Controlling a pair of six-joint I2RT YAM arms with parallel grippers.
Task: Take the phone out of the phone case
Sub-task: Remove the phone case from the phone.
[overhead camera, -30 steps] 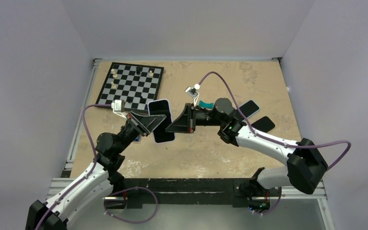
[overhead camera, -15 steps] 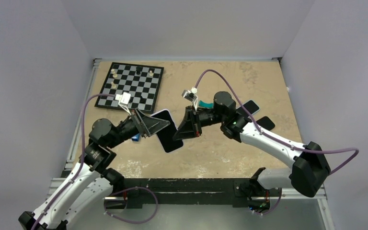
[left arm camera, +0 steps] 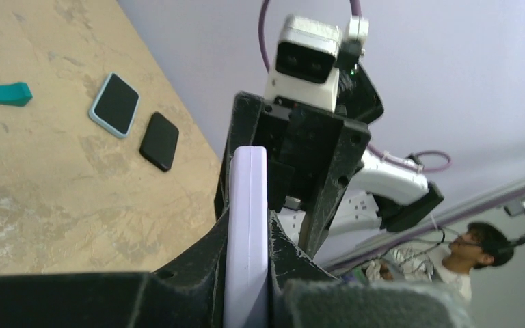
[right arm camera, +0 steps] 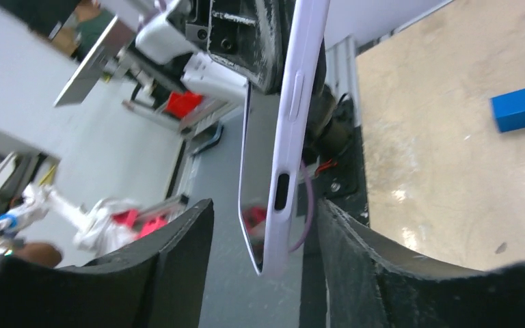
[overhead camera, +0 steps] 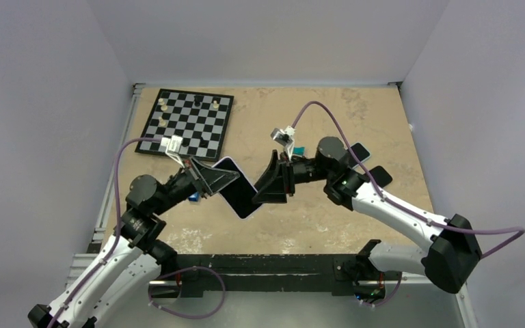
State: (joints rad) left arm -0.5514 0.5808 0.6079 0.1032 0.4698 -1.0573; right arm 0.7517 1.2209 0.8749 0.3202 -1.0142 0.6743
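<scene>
The phone [overhead camera: 240, 198], dark screen up, sits in a lilac phone case [overhead camera: 227, 160] and is held tilted above the table. My left gripper [overhead camera: 220, 179] is shut on its left end. In the left wrist view the case edge [left arm camera: 247, 205] is pinched between the fingers [left arm camera: 205, 253]. My right gripper [overhead camera: 268, 186] stands open around the right end, touching neither side. In the right wrist view the case [right arm camera: 290, 116] and the glass face [right arm camera: 253, 219] hang between the spread fingers [right arm camera: 178, 246].
A chessboard [overhead camera: 190, 123] with a few pieces lies at the back left. Two other phones [overhead camera: 359, 152] [overhead camera: 379, 175] and a teal piece [overhead camera: 299, 149] lie behind the right arm. A blue block [overhead camera: 195, 197] rests under the left gripper.
My right gripper has let go of the phone, opened and drawn slightly right. The left gripper has turned the phone to a diagonal tilt and shifted its grip.
</scene>
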